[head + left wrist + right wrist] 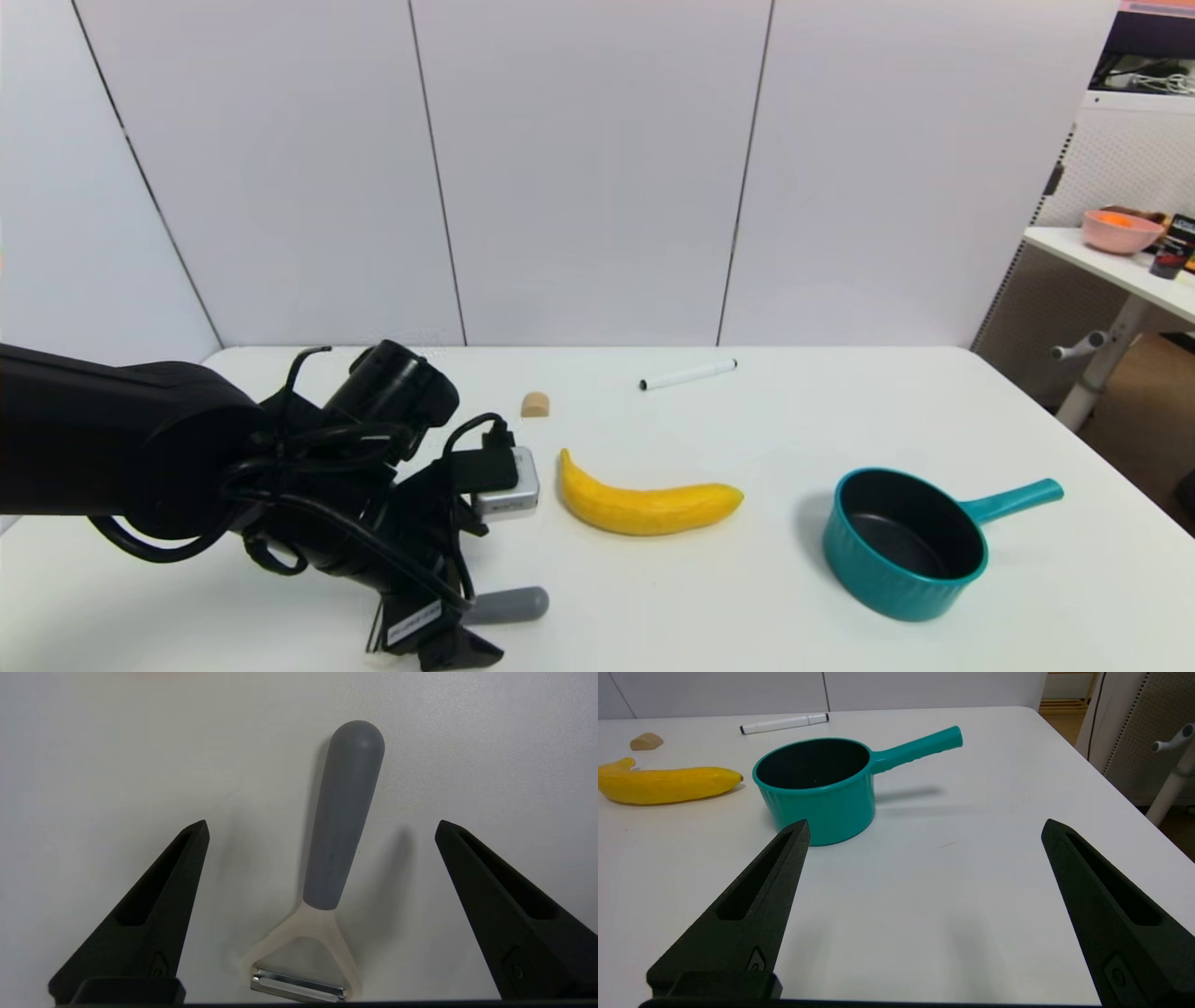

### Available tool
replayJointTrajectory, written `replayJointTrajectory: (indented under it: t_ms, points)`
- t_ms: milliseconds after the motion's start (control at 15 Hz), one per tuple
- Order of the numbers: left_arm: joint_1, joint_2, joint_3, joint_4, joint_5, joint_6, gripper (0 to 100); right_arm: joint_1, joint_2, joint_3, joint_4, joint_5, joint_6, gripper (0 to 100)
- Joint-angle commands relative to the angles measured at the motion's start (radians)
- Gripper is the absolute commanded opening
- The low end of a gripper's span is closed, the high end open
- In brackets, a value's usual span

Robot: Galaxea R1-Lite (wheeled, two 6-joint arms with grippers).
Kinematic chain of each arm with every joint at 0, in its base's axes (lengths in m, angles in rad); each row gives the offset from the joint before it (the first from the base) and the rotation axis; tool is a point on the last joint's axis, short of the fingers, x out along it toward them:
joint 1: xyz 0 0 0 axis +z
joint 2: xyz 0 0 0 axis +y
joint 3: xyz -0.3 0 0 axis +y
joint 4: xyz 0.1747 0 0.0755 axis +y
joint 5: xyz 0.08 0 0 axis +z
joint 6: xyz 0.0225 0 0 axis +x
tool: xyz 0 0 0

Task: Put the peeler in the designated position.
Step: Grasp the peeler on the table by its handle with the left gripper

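Left gripper (321, 828) hangs low over the near-left part of the white table (766, 597), fingers (154, 905) spread wide w/ the peeler (338, 826) lying flat between them, touching neither. Wrist view: grey handle points away from the gripper base, cream forked head and metal blade sit nearest the base, blade partly cut off at the picture edge. Head view: the rounded grey handle end (509, 605) shows, sticking out toward the robot's right from under the arm; forked head and blade are mostly hidden by the black wrist and cables, and the fingertips themselves are hard to make out there. Right gripper (924, 828) appears only in its own wrist view, not in the head view; fingers wide apart, nothing between them, over bare tabletop near the pan. Count, 1 of each: banana (644, 499) at centre, well clear of the peeler; teal saucepan (906, 541) to its right, handle pointing to the right and slightly away; white marker pen (688, 374) near the far edge; small tan block (535, 404) left of the pen. No mark on the tabletop sets off any target patch.
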Motion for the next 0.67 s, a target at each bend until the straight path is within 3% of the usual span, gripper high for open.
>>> replayJointTrajectory:
  t_ms: [67,667]
  points:
    - [0.0,0.018,-0.001,0.005,-0.002,0.003,100,0.0,0.001,0.002,-0.001,-0.001,0.0,100]
    - [0.0,0.054,-0.054,0.064,-0.002,0.0,100,0.0,0.001,0.002,-0.001,-0.001,0.0,100]
